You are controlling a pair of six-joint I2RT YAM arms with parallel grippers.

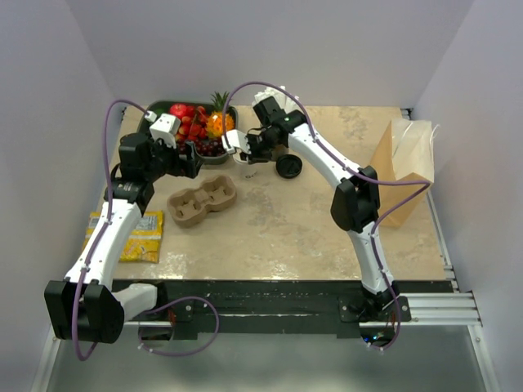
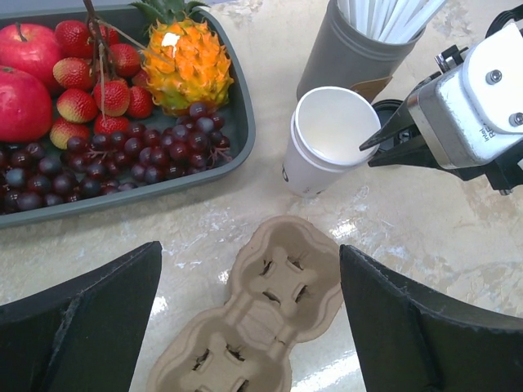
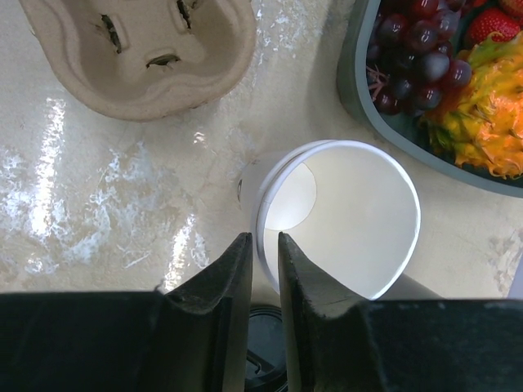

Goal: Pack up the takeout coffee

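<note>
Overhead, a beige marbled table [image 1: 286, 237] sits between white walls [image 1: 327, 41]

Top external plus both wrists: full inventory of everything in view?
white paper cups: 2, nested, white, lidless, upright between tray and carrier
round black plastic lid: 1, black, on table beside cups
brown pulp two-cup carrier: 1, brown, empty, mid-left
grey cup of white straws: 1, grey, behind white cups
dark fruit tray: 1, grey-green, far left; red, purple, orange fruit
brown paper bag: 1, brown, right edge
yellow packet: 1, yellow, near-left
left end effector: black, open above carrier
right end effector: black, slightly open around cup rim
</note>
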